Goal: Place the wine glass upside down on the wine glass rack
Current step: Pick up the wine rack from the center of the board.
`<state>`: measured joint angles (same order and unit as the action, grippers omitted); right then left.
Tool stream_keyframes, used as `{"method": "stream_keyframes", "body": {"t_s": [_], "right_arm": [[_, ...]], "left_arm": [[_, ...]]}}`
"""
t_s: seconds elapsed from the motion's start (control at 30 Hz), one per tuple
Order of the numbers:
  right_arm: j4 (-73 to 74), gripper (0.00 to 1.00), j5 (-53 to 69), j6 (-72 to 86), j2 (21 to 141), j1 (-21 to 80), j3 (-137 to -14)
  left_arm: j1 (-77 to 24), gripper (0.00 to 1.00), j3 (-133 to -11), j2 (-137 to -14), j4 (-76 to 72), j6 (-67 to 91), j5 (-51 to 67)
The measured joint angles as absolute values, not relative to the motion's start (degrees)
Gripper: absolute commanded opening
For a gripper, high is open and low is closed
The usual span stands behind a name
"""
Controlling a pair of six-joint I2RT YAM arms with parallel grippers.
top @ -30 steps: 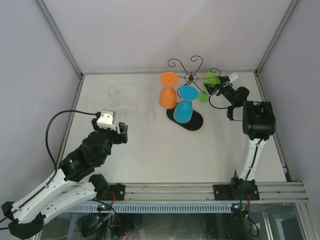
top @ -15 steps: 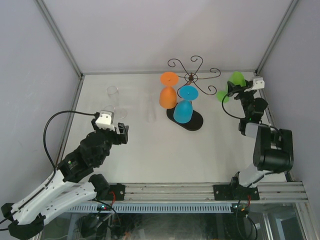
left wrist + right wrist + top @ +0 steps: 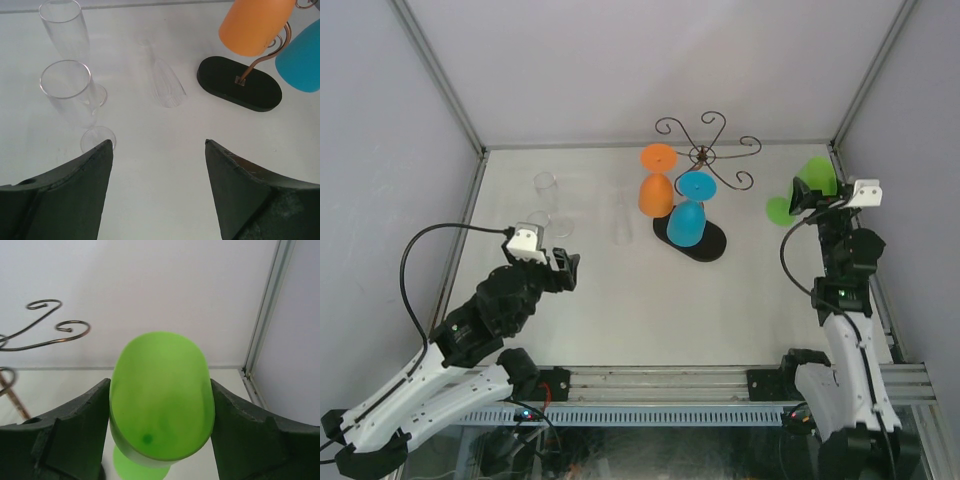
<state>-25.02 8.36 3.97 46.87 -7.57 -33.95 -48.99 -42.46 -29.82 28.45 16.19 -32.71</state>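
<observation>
Nearest, the left gripper (image 3: 159,145) hangs released above the table (image 3: 650,300), likely just parked out of the way. Further out, at the right edge, the right gripper (image 3: 160,382) clasps the green glass (image 3: 161,395) by its bowl, probably to leave the foot free for hooking. Its long axis slants, foot toward the rack (image 3: 701,154), which stands well apart, left and slightly farther.

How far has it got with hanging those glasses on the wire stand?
Done: the orange glass and blue glass hang upside down on the wine glass rack. In hand: the right gripper holds the green glass, off to the rack's right. Left: hanging it. Clear glasses sit untouched near the open left gripper.
</observation>
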Motion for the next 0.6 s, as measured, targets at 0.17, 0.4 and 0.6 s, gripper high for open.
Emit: {"method": "stream_keyframes", "body": {"t_s": [0.17,0.4,0.6], "right_arm": [[-12.4,0.44,5.8,3.7,35.7,-4.1,-34.7],[6.3,0.40,0.4,4.3,24.9,5.3,-38.0],[18.2,0.40,-3.5,7.1,20.2,16.4,-43.4]], "left_arm": [[-49.0,0.78,-42.9,-29.2,28.9,17.0,-32.6],[-49.0,0.79,-44.4,-28.2,29.0,18.0,-32.2],[-49.0,0.78,-44.4,-26.6,28.8,19.2,-31.3]]}}
